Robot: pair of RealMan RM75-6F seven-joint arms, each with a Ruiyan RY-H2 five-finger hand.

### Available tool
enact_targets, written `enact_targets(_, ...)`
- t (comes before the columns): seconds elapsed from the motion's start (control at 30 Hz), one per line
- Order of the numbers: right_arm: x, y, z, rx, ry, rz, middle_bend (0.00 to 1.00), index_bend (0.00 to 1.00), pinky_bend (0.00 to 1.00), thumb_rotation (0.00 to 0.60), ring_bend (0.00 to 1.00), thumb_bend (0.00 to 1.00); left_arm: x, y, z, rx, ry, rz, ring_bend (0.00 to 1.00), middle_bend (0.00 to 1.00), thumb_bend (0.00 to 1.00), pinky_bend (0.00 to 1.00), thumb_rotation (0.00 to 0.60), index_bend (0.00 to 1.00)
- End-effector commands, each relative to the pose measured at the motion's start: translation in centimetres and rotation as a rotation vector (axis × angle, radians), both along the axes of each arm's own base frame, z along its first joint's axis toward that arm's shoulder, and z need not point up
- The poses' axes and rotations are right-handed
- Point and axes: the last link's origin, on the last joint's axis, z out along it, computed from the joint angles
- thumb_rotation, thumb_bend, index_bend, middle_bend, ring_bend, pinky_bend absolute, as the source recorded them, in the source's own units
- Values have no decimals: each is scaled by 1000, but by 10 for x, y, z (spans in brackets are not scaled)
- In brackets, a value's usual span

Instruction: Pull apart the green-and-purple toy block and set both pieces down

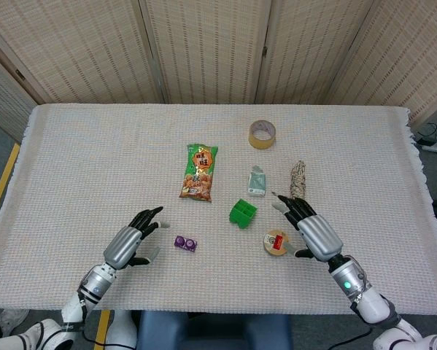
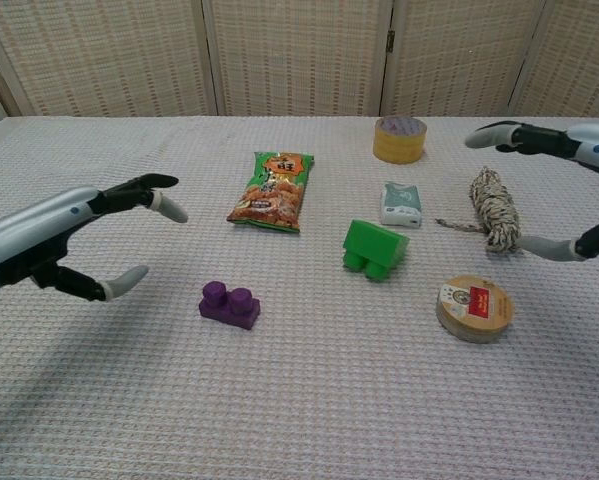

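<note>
**Both block pieces lie on the table, hands released**

Nearest, the left hand (image 1: 128,244) hovers over the near left of the table (image 1: 79,168) with its fingers spread, holding nothing. The right hand (image 1: 311,232) hangs at the near right, also spread and empty. Just right of the left hand lies the purple piece (image 1: 185,243), studs up, apart from the fingers. A round tin (image 1: 276,242) sits just left of the right hand. A little farther, between the two hands, the green piece (image 1: 242,213) rests tipped on its side, well apart from the purple one. Beyond it lie a snack bag (image 1: 199,172), a small white packet (image 1: 257,181) and a bundle of twine (image 1: 297,180). Farthest stands a roll of tape (image 1: 262,134).
</note>
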Motion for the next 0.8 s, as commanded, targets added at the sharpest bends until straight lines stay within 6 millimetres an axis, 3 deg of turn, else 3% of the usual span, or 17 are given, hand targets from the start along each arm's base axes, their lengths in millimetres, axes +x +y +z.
enact_targets(0.03,-30,28,30,-184,155,-44,0,0,0,600,0,398,-36,-27,47,123,220,25,0,0,501,0,600,226)
enact_targets(0.17,-46,54,43,-305,216,-76,0,0,0,600,0,398,-65,-35,80,378,487,114,0,3,500,0,600,184)
enact_targets(0.43,-65,89,38,-301,312,-91,0,0,0,600,0,398,-91,-53,119,470,430,206,0,2,489,0,600,153)
enact_targets(0.57,-73,92,37,-302,327,-101,0,0,0,600,0,398,-94,-57,130,471,419,229,0,0,477,0,600,118)
enact_targets(0.8,-75,86,44,-312,299,-111,0,0,0,600,0,397,-91,-61,131,459,465,236,0,0,462,0,600,75)
